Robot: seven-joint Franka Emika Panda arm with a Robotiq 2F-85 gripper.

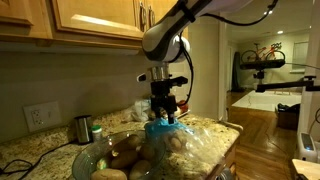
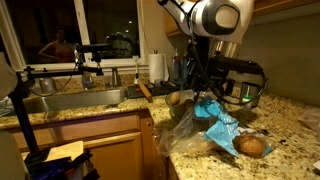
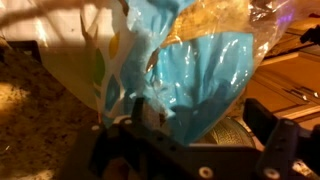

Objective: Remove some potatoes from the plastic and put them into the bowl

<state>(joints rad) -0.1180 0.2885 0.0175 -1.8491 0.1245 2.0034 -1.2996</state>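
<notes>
My gripper [image 1: 165,106] hangs straight down over the plastic [image 1: 160,126], a crinkled bag that is bright blue on top and clear below. In the wrist view the gripper [image 3: 202,117] is open. Its fingers [image 3: 143,116] stand wide apart, with the blue plastic [image 3: 190,70] bunched loosely between them. Tan potatoes [image 1: 178,145] show through the clear part of the bag. Beside the bag is the wide glass bowl [image 1: 88,152], with potatoes [image 1: 125,150] lying in it. In an exterior view the blue plastic [image 2: 222,125] spreads over the counter, and a potato [image 2: 250,147] lies by it.
A small dark metal cup [image 1: 83,128] stands behind the bowl near the wall outlet [image 1: 38,116]. Wooden cabinets hang behind the arm. A sink [image 2: 70,100], a paper towel roll [image 2: 157,67] and a dark appliance [image 2: 240,80] line the granite counter [image 2: 290,140].
</notes>
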